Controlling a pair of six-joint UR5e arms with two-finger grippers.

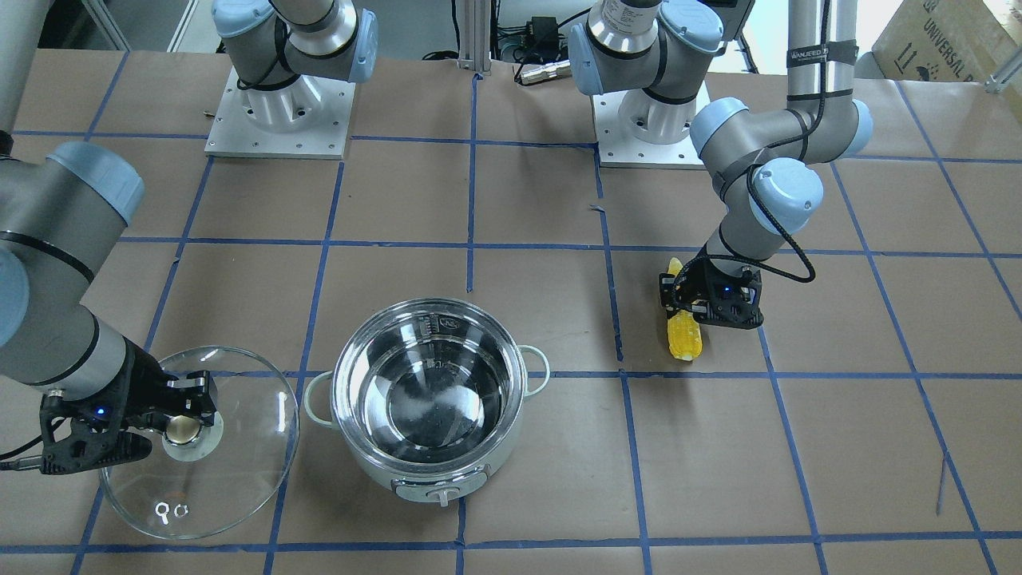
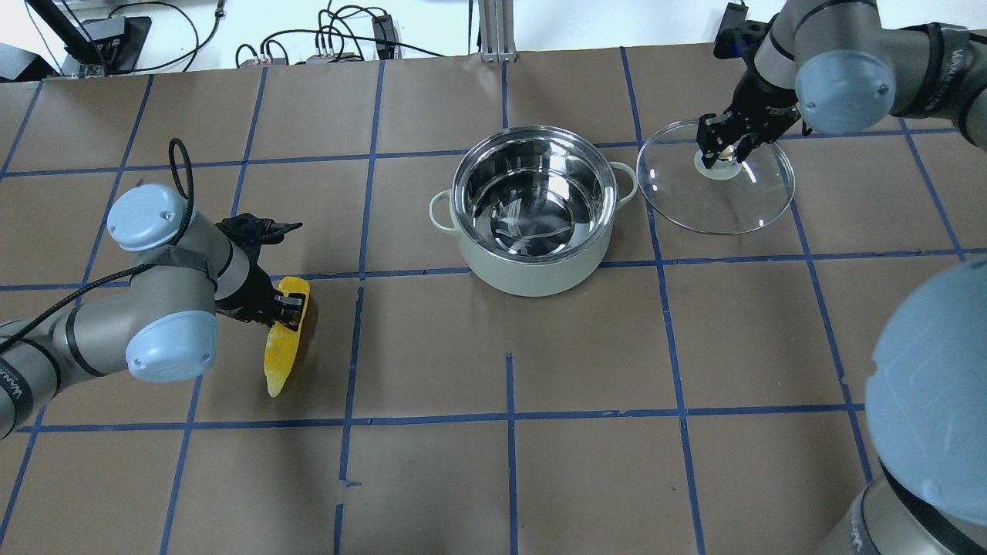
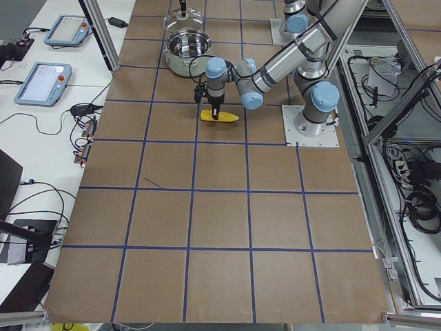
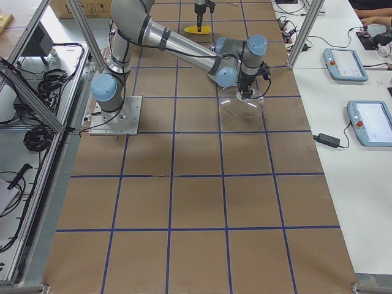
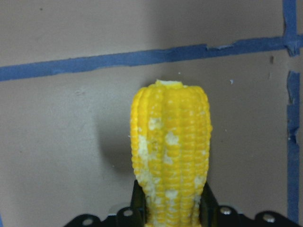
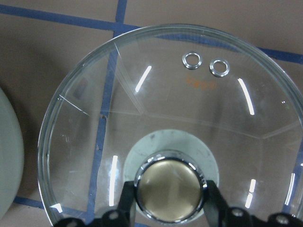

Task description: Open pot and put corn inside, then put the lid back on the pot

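Clamping the corn (image 2: 284,339) at mid-left of the overhead view with the left gripper (image 2: 287,307), closed across the cob nearer its blunt upper end than its tapered lower tip. Lies lengthwise up and down the frame, leaning slightly, on the table (image 2: 694,347) or barely off it; cannot tell which.

Moving right: open pot (image 2: 532,274) at upper centre, nothing in its steel bowl, well apart from the corn, to its right and a little higher in the frame. Means carrying the cob rightward, across its own long axis. Probably wants tipping tip-down to clear the rim, though looks shorter than the mouth is wide. Belongs to the left arm, by far the nearer one.

Further right, just beside the pot's right handle (image 2: 626,183): lid (image 2: 725,208) held clear of the table, knob side up. Pinched at its brass knob (image 6: 169,189) by the right gripper (image 2: 723,150), with fingers (image 6: 129,203) pressed in narrowly on both sides.

Judged stage: lid off, corn in hand, drop-in next.
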